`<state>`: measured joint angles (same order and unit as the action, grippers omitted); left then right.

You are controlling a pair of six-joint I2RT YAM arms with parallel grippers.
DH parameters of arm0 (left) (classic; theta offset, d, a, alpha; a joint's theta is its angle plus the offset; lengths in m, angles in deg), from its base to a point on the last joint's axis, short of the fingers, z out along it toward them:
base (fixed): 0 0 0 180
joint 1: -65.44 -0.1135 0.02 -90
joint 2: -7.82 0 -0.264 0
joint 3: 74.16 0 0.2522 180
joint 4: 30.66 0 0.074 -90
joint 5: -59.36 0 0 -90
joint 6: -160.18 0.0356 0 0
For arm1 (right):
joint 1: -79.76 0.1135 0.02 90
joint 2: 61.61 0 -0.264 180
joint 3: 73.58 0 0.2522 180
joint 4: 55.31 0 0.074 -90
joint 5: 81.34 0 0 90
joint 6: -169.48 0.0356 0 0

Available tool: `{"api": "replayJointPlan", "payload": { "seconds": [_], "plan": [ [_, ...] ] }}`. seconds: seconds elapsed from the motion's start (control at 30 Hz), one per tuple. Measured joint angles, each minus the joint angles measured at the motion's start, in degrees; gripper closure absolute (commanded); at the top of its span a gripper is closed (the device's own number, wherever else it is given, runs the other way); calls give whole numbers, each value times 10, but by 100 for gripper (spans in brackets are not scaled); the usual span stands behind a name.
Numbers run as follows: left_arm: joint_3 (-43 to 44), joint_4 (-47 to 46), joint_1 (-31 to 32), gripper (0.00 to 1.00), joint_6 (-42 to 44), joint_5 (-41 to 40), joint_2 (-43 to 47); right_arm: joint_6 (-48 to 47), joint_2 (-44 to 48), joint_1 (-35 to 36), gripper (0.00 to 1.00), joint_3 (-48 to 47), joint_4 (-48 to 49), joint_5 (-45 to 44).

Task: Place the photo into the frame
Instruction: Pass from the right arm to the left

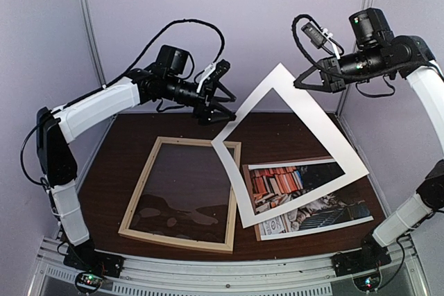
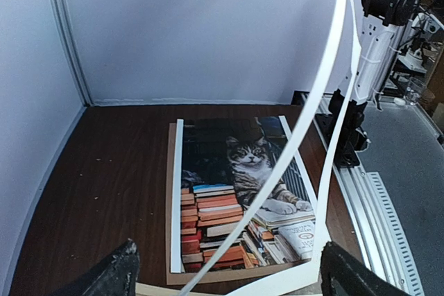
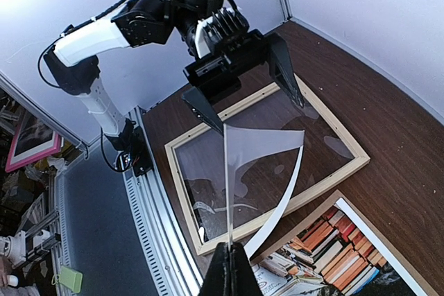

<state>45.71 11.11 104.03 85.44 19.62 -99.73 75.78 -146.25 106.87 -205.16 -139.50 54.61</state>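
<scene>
The photo [image 1: 277, 181] lies flat right of the frame [image 1: 139, 186], long edge facing us, below our right gripper [image 3: 229, 268], loose; our left gripper [image 1: 216, 112] hangs open, farther off.

Even bright light; corner glare; edges warped.

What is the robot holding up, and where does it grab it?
The right tool pinches the white window mat by its outer edge, near its top corner. The left tool is open, gripping nothing.
</scene>
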Motion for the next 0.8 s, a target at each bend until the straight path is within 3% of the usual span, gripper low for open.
{"api": "replayJointPlan", "payload": {
  "seconds": [0.3, 0.8],
  "plan": [
    [19, 35, 0, 21, 38, 87, -51, 0, 0, 3, 100, -11, -10, 5],
    [45, 69, 0, 61, 52, 128, -80, -7, 0, 3, 100, -21, -36, -14]
  ]
}}
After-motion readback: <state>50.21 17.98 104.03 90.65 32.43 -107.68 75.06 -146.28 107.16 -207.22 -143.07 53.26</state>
